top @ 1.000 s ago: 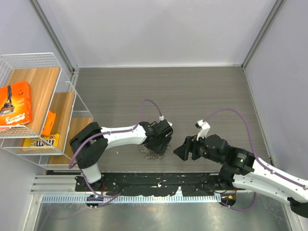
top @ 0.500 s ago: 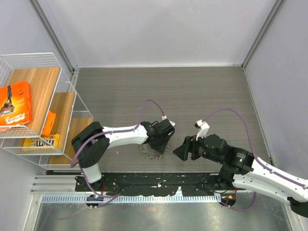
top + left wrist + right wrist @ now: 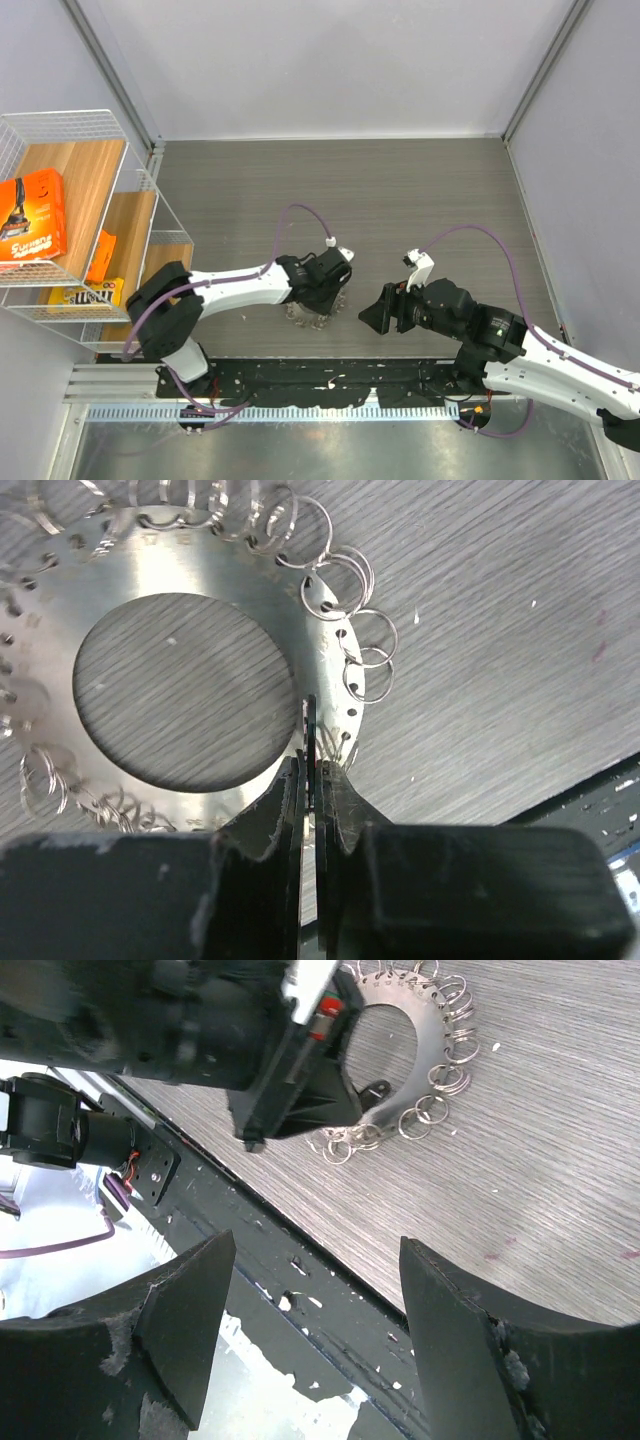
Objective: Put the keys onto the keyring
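Observation:
The keyring [image 3: 190,568] is a flat silvery disc with a big round hole, lying on the grey table with small wire rings [image 3: 362,630] threaded round its rim. My left gripper [image 3: 312,765] hangs over its near rim, shut on a thin key seen edge-on [image 3: 312,730] that touches the rim. In the top view the left gripper [image 3: 318,296] covers most of the keyring [image 3: 300,318]. In the right wrist view the keyring [image 3: 440,1020] shows beside the left gripper [image 3: 365,1095]. My right gripper [image 3: 315,1245] stands open and empty, right of the keyring [image 3: 372,314].
A white wire basket [image 3: 120,175] on wooden shelves stands at the left, holding an orange box [image 3: 32,215] and a yellow candy pack [image 3: 85,293]. A black rail [image 3: 330,375] runs along the table's near edge. Grey walls close in the back and right.
The left gripper's jaws have closed on the thin key, and its wrist has shifted slightly left and up over the keyring. The right arm has not moved.

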You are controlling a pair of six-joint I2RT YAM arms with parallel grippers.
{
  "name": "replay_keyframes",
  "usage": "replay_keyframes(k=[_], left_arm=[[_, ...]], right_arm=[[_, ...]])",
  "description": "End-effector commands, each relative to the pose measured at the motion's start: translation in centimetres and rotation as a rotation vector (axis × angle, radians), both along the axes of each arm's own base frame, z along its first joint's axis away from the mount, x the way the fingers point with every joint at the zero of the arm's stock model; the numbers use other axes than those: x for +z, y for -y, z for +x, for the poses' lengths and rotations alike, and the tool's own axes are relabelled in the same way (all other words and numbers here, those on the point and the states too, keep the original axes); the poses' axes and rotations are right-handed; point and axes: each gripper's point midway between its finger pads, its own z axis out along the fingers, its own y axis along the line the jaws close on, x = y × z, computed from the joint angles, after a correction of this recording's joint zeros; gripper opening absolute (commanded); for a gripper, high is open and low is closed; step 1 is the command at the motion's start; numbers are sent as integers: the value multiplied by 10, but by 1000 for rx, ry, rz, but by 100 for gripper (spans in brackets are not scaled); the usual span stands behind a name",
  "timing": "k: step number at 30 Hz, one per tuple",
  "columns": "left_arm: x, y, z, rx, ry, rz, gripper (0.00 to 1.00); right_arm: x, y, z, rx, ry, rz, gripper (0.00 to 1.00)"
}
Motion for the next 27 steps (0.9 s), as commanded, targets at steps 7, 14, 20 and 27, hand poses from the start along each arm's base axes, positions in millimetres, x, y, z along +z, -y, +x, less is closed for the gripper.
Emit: replay_keyframes(k=[7,14,20,27], left_arm=[[104,0,18,-9,316,-236,0],[155,-3,3,-66,400,-383,0],[192,0,-14,-142,440,-502,0],[234,-2,-34,-194,473,-654,0]], right_arm=[[23,-8,6,7,52,50,73],[40,-16,7,54,84,47,73],[69,-18,5,126,154,18,73],[106,-32,-13,303,229,52,73]])
